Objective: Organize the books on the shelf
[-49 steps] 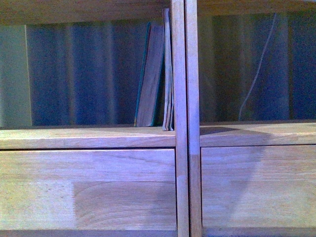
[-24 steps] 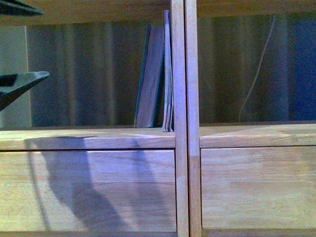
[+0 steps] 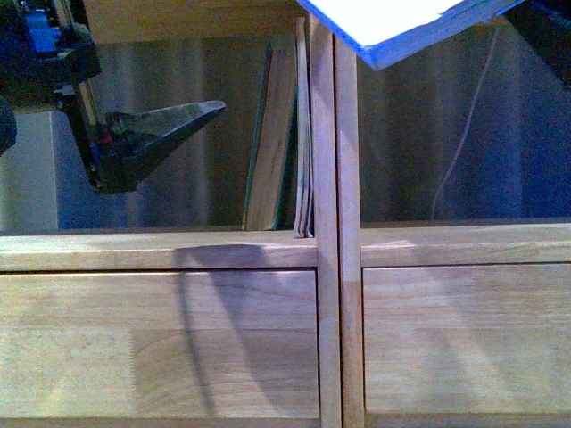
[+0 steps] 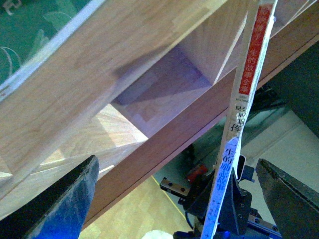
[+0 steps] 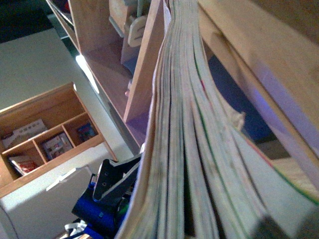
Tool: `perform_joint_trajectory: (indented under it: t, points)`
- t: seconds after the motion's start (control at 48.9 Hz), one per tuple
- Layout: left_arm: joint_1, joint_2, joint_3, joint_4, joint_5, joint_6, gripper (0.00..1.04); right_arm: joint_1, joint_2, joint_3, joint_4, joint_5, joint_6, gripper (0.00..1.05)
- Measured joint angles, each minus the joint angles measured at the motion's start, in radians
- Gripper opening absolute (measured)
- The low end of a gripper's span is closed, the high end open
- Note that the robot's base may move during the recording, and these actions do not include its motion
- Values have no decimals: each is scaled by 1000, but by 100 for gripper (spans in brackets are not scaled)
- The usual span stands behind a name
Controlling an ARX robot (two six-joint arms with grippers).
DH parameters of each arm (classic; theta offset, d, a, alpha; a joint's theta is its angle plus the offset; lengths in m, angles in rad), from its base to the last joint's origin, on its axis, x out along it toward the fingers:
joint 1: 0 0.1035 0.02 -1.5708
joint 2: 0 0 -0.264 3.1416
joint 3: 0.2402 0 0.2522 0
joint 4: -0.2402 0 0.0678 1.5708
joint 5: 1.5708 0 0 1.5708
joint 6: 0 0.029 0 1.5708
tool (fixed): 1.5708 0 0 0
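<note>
Your right gripper (image 4: pixel 228 196) is clenched on one end of the white and pale-blue book (image 4: pixel 245 94). The book's red-marked spine with dark characters shows between the spread fingers (image 4: pixel 65 204) of your left gripper (image 4: pixel 174 162), which is released and grasps nothing. From the front, the book is a tilted white face with a blue edge, held high before the twin uprights (image 3: pixel 335 178) of the shelf (image 3: pixel 161 251). In the compartment left of them, the brown book (image 3: pixel 272 143) leans toward the uprights, and the pale booklet (image 3: pixel 303 134) stands against them. Your right wrist view shows mostly page edges, so the grip itself is hard to make out there.
</note>
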Motion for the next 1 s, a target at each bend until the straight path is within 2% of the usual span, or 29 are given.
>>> perform_joint_trajectory:
  t: [0.368, 0.45, 0.675, 0.757, 0.819, 0.88, 1.003]
  points:
    - [-35, -30, -31, 39, -7, 43, 96, 126, 37, 0, 0, 27, -43, 7]
    - [-34, -33, -34, 26, -13, 61, 80, 135, 36, 0, 5, 25, -28, 7]
    - [-31, -51, -51, 117, 9, 48, 36, 164, 37, 0, 16, -35, 53, 7]
    - [-31, -58, -54, 130, 9, 42, 26, 185, 38, 0, 2, -53, 54, 7]
    - [-31, -65, -71, 158, 11, 24, 14, 212, 42, -1, -13, -60, 48, 7]
    - [-26, -73, -84, 181, 12, 2, 7, 225, 51, -3, -17, -56, 35, 7]
    - [-19, -79, -103, 200, 13, -5, 7, 241, 63, -11, -10, -42, 35, 7]
